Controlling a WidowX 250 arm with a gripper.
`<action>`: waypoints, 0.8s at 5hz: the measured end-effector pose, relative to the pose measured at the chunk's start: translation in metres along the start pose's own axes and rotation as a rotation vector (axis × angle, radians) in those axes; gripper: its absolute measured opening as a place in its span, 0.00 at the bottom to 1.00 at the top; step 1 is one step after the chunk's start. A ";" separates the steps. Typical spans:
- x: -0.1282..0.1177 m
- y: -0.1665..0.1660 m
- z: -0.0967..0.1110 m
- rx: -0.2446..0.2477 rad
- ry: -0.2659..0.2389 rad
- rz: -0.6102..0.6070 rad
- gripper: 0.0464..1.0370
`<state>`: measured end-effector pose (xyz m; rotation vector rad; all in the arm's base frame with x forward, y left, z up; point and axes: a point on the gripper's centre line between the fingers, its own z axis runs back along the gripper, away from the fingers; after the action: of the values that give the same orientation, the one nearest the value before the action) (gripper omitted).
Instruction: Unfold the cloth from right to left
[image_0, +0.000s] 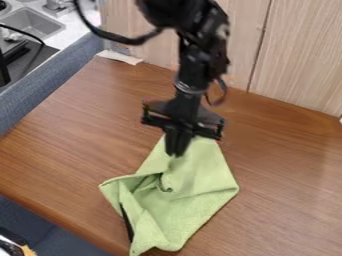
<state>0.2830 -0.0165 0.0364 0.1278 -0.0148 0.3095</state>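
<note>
Cloth: light green, on the lower middle of the tabletop, crumpled and partly folded over itself (200, 175)
Cloth outline: narrow at the top under the pincer, with one corner out to the right, one to the left, and the lowest part close to the tabletop's front edge
Folds: a hollow, pocket-like opening left of the cloth's middle, a small dark-edged curl beside it; a dark strip runs along the lower left side
Arm: black, coming down from the top edge of the view, a loose cable looping off to the left (196, 60)
Pincer: pointing down over the cloth's top end (178, 150); whether open, closed or gripping cannot be told
Tabletop: brown wood grain (80, 135)
Back of tabletop: pale wood panels (294, 55), a white strip lying near the far left corner (120, 57)
Sink: grey basin, upper left (32, 22), faucet behind it (59, 5); something pale at its left side, too unclear to name
</note>
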 end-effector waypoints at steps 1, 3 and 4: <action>0.000 0.026 0.014 -0.019 -0.023 0.056 0.01; 0.004 0.075 0.009 -0.022 -0.011 0.133 0.01; 0.006 0.101 -0.009 -0.013 0.015 0.167 0.01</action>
<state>0.2580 0.0822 0.0407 0.1115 -0.0122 0.4772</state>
